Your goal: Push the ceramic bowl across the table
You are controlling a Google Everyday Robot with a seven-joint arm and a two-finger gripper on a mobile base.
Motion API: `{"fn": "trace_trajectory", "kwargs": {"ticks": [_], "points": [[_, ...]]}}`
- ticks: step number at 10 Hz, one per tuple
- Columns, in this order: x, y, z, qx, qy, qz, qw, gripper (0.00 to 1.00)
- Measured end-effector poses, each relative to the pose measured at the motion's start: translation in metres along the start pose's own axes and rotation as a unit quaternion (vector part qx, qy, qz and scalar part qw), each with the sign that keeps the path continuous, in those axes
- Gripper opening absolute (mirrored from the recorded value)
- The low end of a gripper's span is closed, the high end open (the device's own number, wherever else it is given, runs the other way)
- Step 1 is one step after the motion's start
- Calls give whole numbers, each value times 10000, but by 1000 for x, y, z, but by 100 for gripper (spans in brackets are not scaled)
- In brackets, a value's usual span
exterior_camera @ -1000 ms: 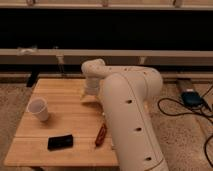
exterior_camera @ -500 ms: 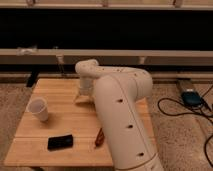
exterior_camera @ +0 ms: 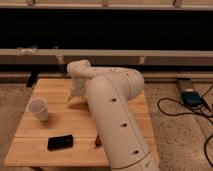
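The light-wood table [exterior_camera: 55, 125] fills the lower left. My white arm reaches over it from the lower right. The gripper [exterior_camera: 73, 97] hangs down over the far middle of the table, just above the wood. The orange-red ceramic bowl does not show anywhere; the thick arm hides the right half of the table. Nothing is visible in the gripper.
A small white paper cup [exterior_camera: 38, 109] stands at the table's left. A flat black object [exterior_camera: 60, 142] lies near the front edge. A slim dark-red object [exterior_camera: 97, 141] peeks out beside the arm. Cables and a blue device [exterior_camera: 190, 97] lie on the floor to the right.
The arm has swung steadily to the left, carrying the gripper leftward over the far part of the table. The cup and the black object have not moved.
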Motion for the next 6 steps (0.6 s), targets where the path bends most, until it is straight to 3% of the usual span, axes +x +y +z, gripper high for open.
{"fn": "trace_trajectory", "kwargs": {"ticks": [6], "points": [[23,38,-2,-138,156,-591,9980,80]]}}
